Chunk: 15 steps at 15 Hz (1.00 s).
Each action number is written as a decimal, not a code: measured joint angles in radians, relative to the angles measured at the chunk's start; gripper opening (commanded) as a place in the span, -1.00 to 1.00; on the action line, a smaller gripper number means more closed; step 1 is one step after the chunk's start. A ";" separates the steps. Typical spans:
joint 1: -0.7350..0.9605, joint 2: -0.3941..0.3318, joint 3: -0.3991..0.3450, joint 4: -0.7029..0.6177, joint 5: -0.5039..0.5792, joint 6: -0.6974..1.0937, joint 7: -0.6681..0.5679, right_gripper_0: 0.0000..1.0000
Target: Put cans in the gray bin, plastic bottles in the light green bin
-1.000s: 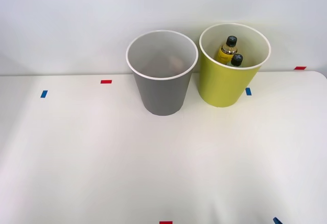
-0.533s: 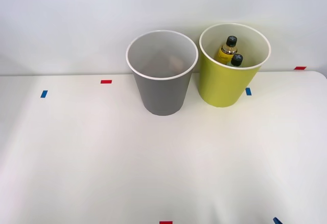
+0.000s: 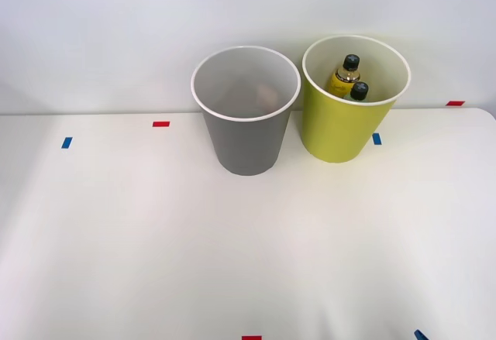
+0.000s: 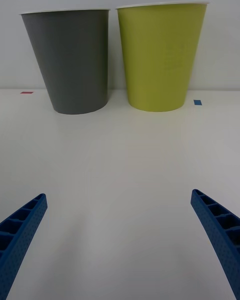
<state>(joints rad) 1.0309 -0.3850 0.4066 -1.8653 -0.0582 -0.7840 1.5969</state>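
White tabletop runs up to a pale wall in the front view, with small red and blue tape marks dotted along its edges. On it the gray bin and the light green bin stand upright just beside each other, the gray one to the robot's left. Two plastic bottles with black caps lean inside the light green bin, one with a yellow-amber body. Deep in the gray bin a faint pinkish shape shows against the pale inside; I cannot tell what it is. Nothing differs from the earlier pictures: bins, bottles and tape marks sit exactly where they were.

From the right wrist view, both bins stand ahead against the wall, seen from the side, their rims level. The right gripper hangs low over bare table, well apart from the bins, its blue ribbed fingers spread wide with nothing between them
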 measured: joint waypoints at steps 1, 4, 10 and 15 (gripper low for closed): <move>0.000 0.000 0.000 0.000 0.000 0.000 0.000 1.00; 0.000 0.000 0.000 0.000 0.000 0.000 0.000 1.00; 0.000 0.000 0.000 0.000 0.000 0.000 0.000 1.00; 0.000 0.000 0.000 0.000 0.000 0.000 0.000 1.00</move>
<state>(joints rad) 1.0309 -0.3850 0.4065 -1.8653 -0.0583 -0.7840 1.5969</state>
